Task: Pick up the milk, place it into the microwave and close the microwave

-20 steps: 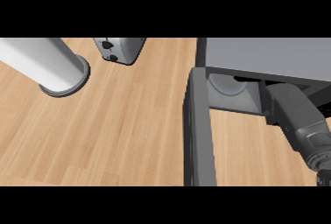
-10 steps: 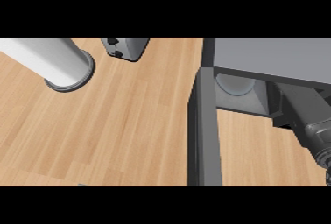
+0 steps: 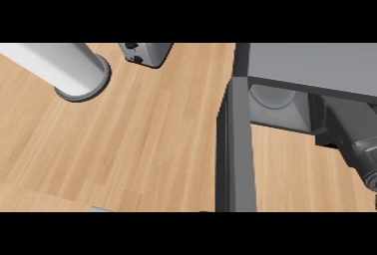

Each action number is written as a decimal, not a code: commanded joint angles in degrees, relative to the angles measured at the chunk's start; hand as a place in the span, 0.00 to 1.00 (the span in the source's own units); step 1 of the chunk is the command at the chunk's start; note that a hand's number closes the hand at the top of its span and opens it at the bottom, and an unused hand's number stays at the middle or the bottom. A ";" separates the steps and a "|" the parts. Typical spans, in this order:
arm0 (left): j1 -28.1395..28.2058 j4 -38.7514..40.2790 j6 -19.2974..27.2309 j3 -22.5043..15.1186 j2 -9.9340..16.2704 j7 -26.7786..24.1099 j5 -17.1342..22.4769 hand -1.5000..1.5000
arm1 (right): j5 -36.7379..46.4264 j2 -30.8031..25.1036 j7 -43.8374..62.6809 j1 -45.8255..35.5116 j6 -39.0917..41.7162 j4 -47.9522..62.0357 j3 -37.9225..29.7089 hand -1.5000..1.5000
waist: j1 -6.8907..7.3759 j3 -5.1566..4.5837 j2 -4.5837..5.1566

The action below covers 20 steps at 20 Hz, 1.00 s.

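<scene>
The microwave (image 3: pixel 316 64) stands at the right, a grey box seen from above. Its door (image 3: pixel 236 149) is swung open and shows edge-on as a dark upright bar. Inside, part of the round glass turntable (image 3: pixel 273 97) shows. My right forearm (image 3: pixel 361 149) comes in from the lower right and enters the cavity. Only the dark base of my right hand (image 3: pixel 329 122) shows under the microwave's top; the rest is hidden. No milk shows anywhere in the view. My left hand is out of view.
A thick pale cylinder (image 3: pixel 66 67) on a round base stands at the upper left on the wooden counter (image 3: pixel 132 149). A small grey appliance (image 3: pixel 147 52) sits at the top edge. The open door splits the counter into left and right parts.
My right forearm has drawn back a little toward the lower right, and more of the turntable shows. The whole view has shifted slightly, so the door and cylinder sit a bit further right.
</scene>
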 commanded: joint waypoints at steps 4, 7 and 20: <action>-1.30 0.07 -0.41 -0.61 0.70 0.17 -0.90 0.00 | 5.74 -4.96 3.03 0.48 -9.18 1.26 4.88 1.00 | 1.01 -0.74 1.01; -1.33 0.57 -0.08 -1.12 0.60 0.73 -1.51 0.00 | -1.55 0.76 -0.88 -3.43 3.91 -1.80 -1.18 0.00 | 1.18 0.04 0.05; -3.61 2.38 -0.28 -2.78 1.33 1.59 -3.46 0.00 | 3.57 7.15 7.24 -7.77 -0.08 1.00 4.73 0.00 | 2.38 -0.58 -1.07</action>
